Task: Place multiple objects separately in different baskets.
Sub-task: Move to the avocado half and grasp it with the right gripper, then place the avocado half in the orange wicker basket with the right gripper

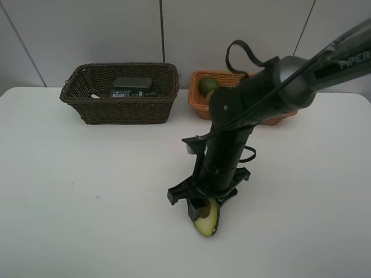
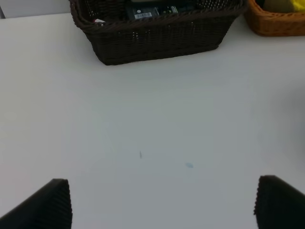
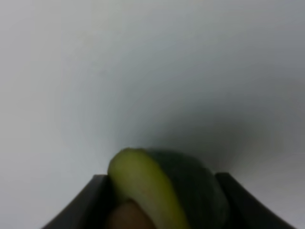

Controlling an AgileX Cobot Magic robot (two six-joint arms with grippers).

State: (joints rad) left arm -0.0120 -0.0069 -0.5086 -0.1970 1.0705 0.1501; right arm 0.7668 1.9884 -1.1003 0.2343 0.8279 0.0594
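Note:
The halved avocado (image 1: pixel 207 221) is held just above the white table near the front, cut side up with its pit showing. My right gripper (image 1: pixel 204 209) stands straight down over it. In the right wrist view the avocado (image 3: pixel 162 183) fills the gap between both fingers (image 3: pixel 93 200), which press its sides. The dark brown basket (image 1: pixel 119 109) at the back left holds a black block (image 1: pixel 132 83) and other dark items. Beside it, the light orange basket (image 1: pixel 198 101) holds a green lime (image 1: pixel 208 86). My left gripper (image 2: pixel 162 202) is open over bare table, facing the dark basket (image 2: pixel 157 40).
The right arm (image 1: pixel 272 87) reaches across the front of the orange basket and hides most of it. A corner of that basket (image 2: pixel 269 24) with something yellow (image 2: pixel 283 5) shows in the left wrist view. White table (image 1: pixel 87 191) spreads to the left and front.

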